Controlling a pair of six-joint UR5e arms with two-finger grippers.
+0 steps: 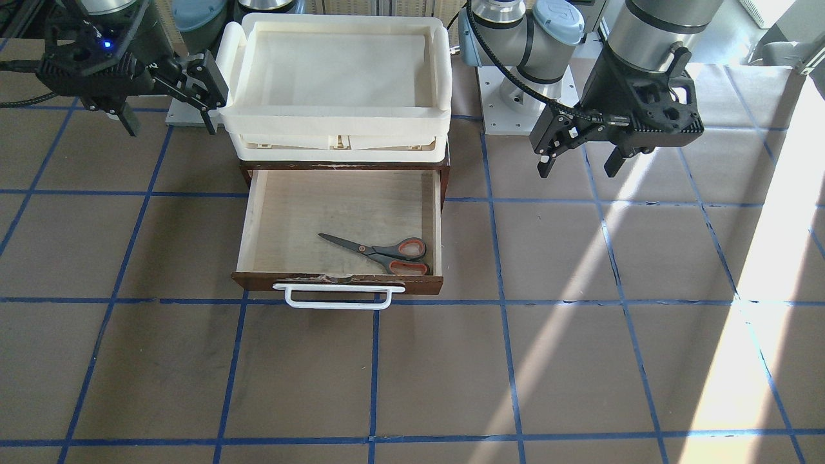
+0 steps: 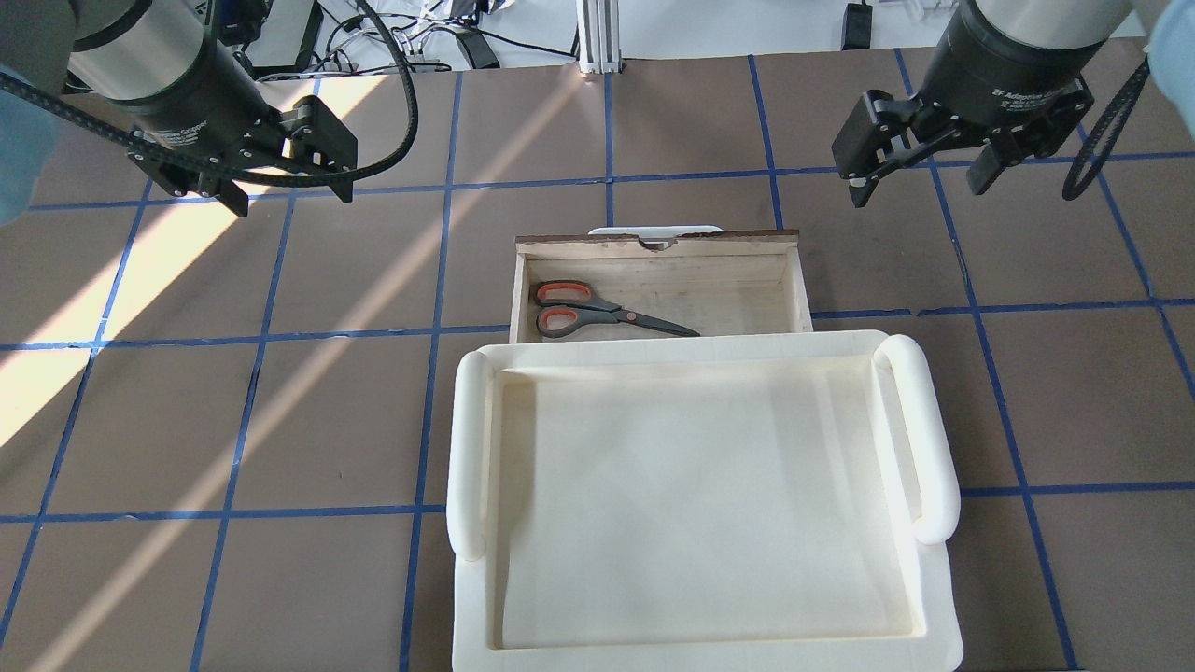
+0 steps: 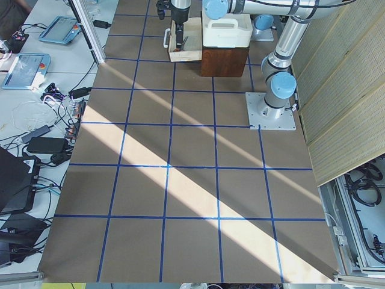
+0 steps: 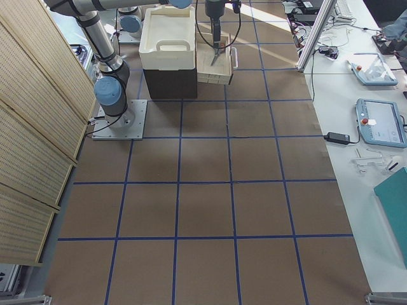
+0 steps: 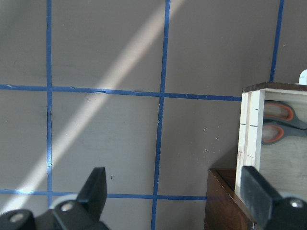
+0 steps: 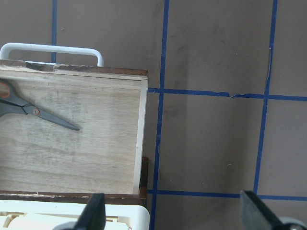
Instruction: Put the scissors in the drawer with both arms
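The scissors (image 1: 380, 250) lie flat inside the open drawer (image 1: 338, 282), handles toward my left side. They also show in the overhead view (image 2: 607, 313) and in both wrist views (image 5: 278, 112) (image 6: 33, 111). The drawer (image 2: 653, 241) is pulled out with its white bar handle (image 1: 338, 296) facing away from me. My left gripper (image 2: 289, 199) is open and empty, raised to the left of the drawer. My right gripper (image 2: 917, 189) is open and empty, raised to the right of the drawer.
A cream-white plastic tray (image 2: 471, 448) sits on top of the dark brown cabinet (image 4: 168, 82) that holds the drawer. The brown table with its blue tape grid (image 1: 503, 303) lies around it. Desks with tablets and cables stand beyond the table's far edge (image 3: 54, 90).
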